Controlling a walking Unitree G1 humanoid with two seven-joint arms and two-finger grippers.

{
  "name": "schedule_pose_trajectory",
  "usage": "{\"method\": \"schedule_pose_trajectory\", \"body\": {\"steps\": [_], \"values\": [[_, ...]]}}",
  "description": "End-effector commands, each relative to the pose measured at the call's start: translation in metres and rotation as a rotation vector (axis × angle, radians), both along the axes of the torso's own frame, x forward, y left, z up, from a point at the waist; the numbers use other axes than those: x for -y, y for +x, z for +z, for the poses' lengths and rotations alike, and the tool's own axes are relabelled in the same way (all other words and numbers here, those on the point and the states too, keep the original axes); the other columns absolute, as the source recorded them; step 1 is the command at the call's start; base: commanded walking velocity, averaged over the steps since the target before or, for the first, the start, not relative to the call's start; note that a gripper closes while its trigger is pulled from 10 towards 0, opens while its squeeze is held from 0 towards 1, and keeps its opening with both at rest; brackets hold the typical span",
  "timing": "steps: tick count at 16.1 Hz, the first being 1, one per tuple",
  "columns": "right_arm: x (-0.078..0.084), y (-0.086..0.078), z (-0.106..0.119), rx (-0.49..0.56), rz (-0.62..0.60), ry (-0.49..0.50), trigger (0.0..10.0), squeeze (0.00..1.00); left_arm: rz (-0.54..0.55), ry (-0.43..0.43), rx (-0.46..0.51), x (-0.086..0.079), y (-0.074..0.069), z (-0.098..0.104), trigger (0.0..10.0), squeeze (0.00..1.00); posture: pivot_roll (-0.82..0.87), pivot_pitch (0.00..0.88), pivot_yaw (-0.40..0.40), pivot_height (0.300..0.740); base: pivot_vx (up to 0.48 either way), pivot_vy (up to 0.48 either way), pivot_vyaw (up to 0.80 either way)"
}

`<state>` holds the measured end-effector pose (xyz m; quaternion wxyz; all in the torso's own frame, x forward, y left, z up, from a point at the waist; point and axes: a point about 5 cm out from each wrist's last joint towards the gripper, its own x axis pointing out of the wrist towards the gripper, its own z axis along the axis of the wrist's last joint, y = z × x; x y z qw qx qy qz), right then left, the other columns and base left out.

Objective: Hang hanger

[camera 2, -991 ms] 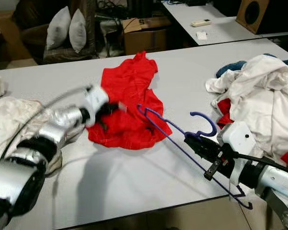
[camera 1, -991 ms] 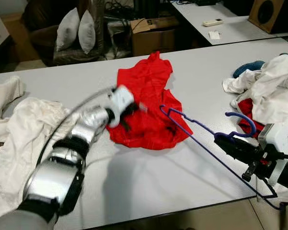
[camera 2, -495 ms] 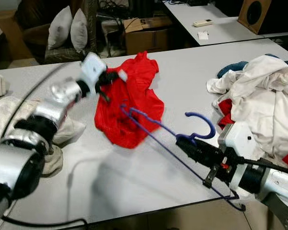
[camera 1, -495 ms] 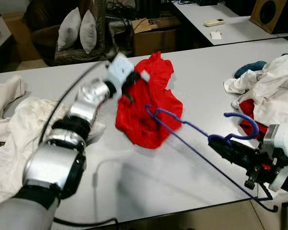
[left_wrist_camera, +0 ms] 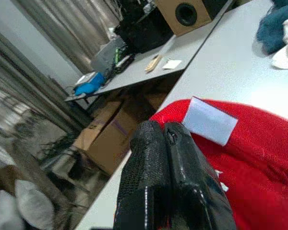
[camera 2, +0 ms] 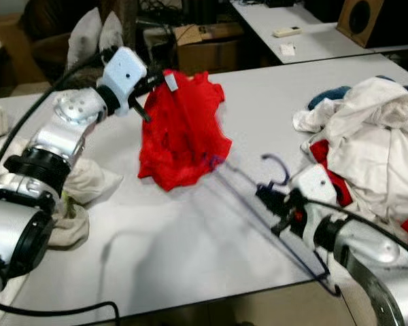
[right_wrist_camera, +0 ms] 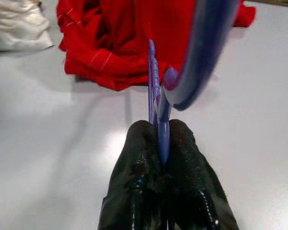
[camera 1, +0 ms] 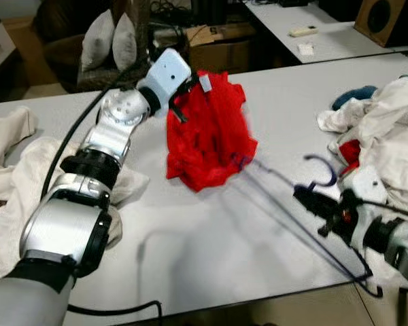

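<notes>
Red shirt [camera 1: 207, 132], upper centre: left gripper [left_wrist_camera: 165, 143] pinching collar. Right gripper [right_wrist_camera: 158, 143] clamps hanger [right_wrist_camera: 156, 86]; advise threading tip into neck slowly.

From head height we looked forward and down across the bench [camera 1: 211, 265]. Our wrist cameras sat close behind each end effector, both facing the red garment [right_wrist_camera: 120, 43] the head views shared.

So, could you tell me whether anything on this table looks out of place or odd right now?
Mostly the clutter: white clothes heaped at the table's right end, pale ones sprawled at its left. The red garment hangs bunched from the left hand, the purple hanger in the right hand.
</notes>
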<state>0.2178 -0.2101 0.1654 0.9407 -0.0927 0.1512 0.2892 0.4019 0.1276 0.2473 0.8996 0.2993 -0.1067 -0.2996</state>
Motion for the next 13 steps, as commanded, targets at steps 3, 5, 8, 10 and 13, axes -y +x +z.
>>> {"method": "schedule_pose_trajectory", "body": {"steps": [3,5,8,10,13], "values": [[0.005,0.003,0.013,0.073,0.001,0.037,10.0,0.00,0.026,0.049,0.052,-0.007,0.000,0.010,0.0,0.00,-0.05,0.000,0.076,0.740,0.000,0.000,0.00],[-0.009,-0.008,0.022,0.080,0.154,0.127,10.0,0.00,0.036,0.050,0.049,-0.007,0.000,0.009,0.0,0.00,-0.05,0.000,0.076,0.740,0.000,0.000,0.00],[-0.019,-0.021,0.018,0.018,0.314,0.100,10.0,0.00,0.041,0.051,0.047,-0.002,0.001,0.008,0.0,0.00,-0.05,0.000,0.082,0.740,0.000,0.000,0.00],[-0.016,-0.015,0.021,0.036,0.301,0.075,10.0,0.00,0.032,0.055,0.049,0.001,0.001,0.010,0.0,0.00,-0.06,0.000,0.086,0.740,0.000,0.000,0.00],[-0.008,0.003,0.023,0.068,0.225,0.016,10.0,0.00,0.003,0.068,0.055,0.006,-0.001,0.013,0.0,0.00,-0.05,0.000,0.089,0.740,0.000,0.000,0.00]]}}
